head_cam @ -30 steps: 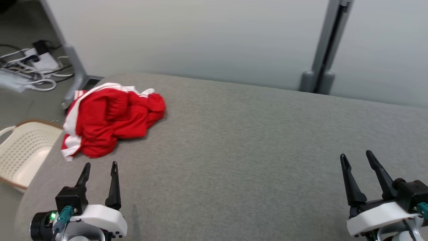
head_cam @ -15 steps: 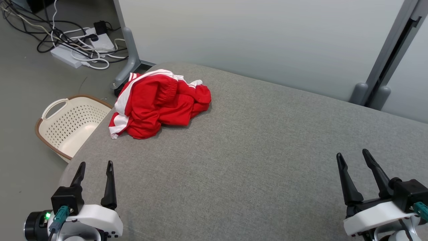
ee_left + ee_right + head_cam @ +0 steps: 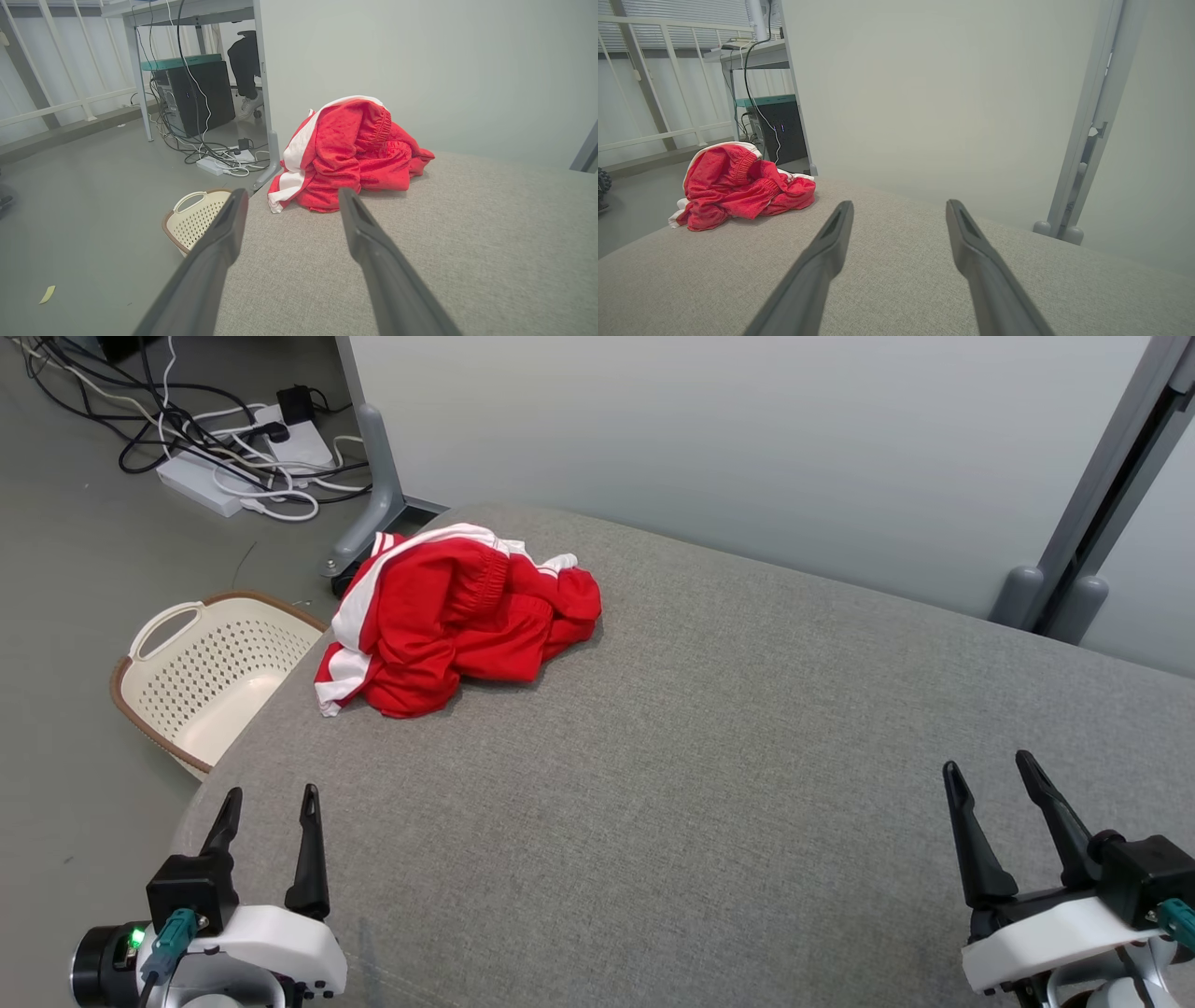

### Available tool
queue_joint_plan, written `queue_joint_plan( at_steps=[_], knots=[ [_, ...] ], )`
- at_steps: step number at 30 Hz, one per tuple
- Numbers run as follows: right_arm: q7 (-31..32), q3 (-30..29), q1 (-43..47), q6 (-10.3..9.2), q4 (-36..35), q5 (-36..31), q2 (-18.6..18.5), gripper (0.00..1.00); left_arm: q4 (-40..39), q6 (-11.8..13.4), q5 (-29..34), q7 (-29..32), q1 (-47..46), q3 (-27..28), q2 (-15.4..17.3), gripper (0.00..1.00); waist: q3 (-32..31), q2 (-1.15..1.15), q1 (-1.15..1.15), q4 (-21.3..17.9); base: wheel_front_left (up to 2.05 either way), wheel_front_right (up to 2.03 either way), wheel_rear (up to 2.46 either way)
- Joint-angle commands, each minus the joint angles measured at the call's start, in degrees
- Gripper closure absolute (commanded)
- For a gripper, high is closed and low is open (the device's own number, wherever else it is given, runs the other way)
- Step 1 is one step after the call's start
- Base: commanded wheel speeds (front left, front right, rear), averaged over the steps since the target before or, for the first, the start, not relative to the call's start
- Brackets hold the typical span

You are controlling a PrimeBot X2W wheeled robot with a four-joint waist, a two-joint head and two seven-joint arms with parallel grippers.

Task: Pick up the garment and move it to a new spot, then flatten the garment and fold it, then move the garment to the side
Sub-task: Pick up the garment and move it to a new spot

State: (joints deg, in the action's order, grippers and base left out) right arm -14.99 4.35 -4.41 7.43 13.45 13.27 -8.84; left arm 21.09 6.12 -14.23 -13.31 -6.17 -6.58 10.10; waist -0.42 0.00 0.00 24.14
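Observation:
The garment (image 3: pixel 448 621) is red with white side stripes and lies crumpled in a heap at the far left corner of the grey padded table (image 3: pixel 709 784). It shows again in the left wrist view (image 3: pixel 348 154) and the right wrist view (image 3: pixel 738 189). My left gripper (image 3: pixel 271 798) hovers open near the table's front left edge, well short of the garment, nothing between its fingers. My right gripper (image 3: pixel 988 767) is open at the front right, far from the cloth. Both pairs of fingers point towards the far side (image 3: pixel 289 196) (image 3: pixel 899 207).
A cream perforated laundry basket (image 3: pixel 201 677) stands on the floor just left of the table. Cables and a power strip (image 3: pixel 219 448) lie on the floor behind it. A grey partition wall (image 3: pixel 747 448) and its posts (image 3: pixel 1055 593) close off the table's far edge.
The head camera has swung left, so the garment, basket and cables sit further right in the picture. Both grippers stay open and keep their places. The garment has not moved on the table.

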Motion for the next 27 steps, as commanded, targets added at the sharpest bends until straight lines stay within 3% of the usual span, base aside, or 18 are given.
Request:
queue_joint_plan(
  at_steps=[1,8,17,27],
  knots=[
    [-0.3,-0.1,-0.2,0.11,-0.3,-0.3,-0.2,0.0,-0.1,0.4,-0.2,-0.1,-0.2,0.0,0.3,0.0,0.1,0.0,0.0,0.0,0.0,0.0,0.0],
    [-0.3,-0.3,-0.7,0.11,-0.9,-0.7,-1.0,0.0,-0.7,0.7,-0.7,-0.3,-1.8,-0.4,-0.3,0.0,1.5,0.0,0.0,-0.5,0.0,0.0,0.0],
    [-0.3,0.8,-3.0,0.11,-2.1,0.2,-3.9,0.0,-0.1,1.2,-2.6,-1.2,-8.4,1.7,-1.4,0.0,6.8,0.0,0.0,-4.0,0.0,0.0,0.0],
    [-0.3,3.1,-7.2,0.1,-3.9,2.2,-8.0,0.0,11.9,-1.3,-5.4,0.1,-23.3,3.1,-0.5,0.0,15.6,0.0,0.0,-9.6,0.0,0.0,0.0]
  ],
)
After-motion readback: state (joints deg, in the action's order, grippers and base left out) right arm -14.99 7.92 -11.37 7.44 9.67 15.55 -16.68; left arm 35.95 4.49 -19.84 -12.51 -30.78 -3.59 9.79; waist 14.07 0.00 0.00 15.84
